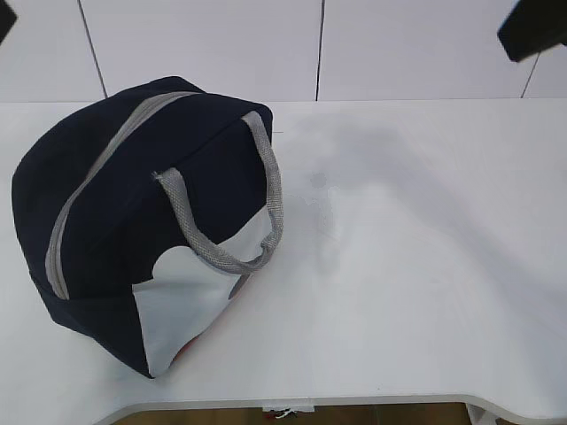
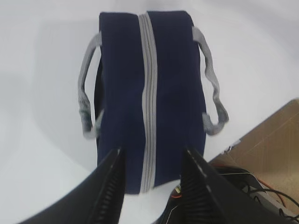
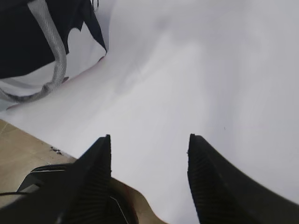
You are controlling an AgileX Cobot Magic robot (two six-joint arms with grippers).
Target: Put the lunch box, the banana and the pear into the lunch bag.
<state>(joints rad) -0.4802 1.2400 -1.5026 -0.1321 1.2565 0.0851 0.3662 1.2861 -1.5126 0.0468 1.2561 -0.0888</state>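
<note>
The lunch bag (image 1: 133,221) stands on the left of the white table, navy with a white lower panel, and its grey zipper (image 1: 97,186) runs shut along the top. In the left wrist view the lunch bag (image 2: 177,93) lies lengthwise ahead, a grey handle on each side. My left gripper (image 2: 153,156) hangs open above its near end, holding nothing. My right gripper (image 3: 149,140) stands open over bare table, with a corner of the lunch bag (image 3: 28,37) at the upper left. The lunch box, the banana and the pear are out of view.
The white table (image 1: 425,266) stretches to the right of the bag. Its front edge runs close to the bag. Beyond that edge lie a brown floor (image 3: 18,144) and dark cables (image 2: 252,186). A dark arm part (image 1: 540,31) shows at the top right.
</note>
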